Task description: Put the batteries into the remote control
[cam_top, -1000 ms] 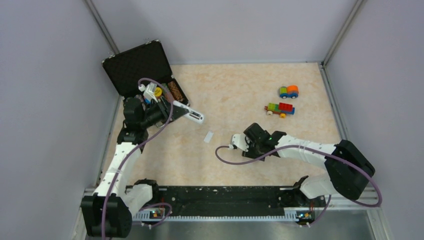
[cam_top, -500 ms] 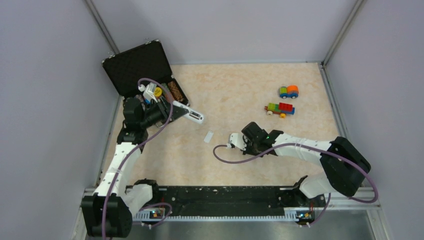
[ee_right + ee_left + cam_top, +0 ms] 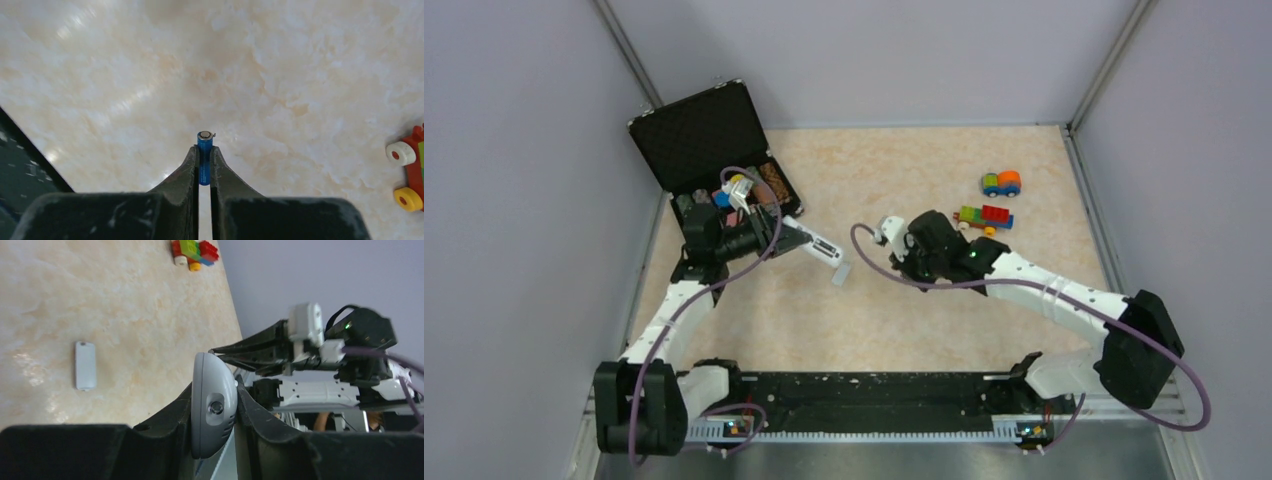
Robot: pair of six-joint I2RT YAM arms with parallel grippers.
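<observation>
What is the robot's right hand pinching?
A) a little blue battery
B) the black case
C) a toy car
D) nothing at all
A: in the right wrist view, the blue battery sits squeezed between the two fingers of the right hand.

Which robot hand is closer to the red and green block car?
Right. The right gripper, pinching the small blue battery, is beside the red-and-green block car. The left gripper, holding the white remote control, is far off by the open black case.
</observation>
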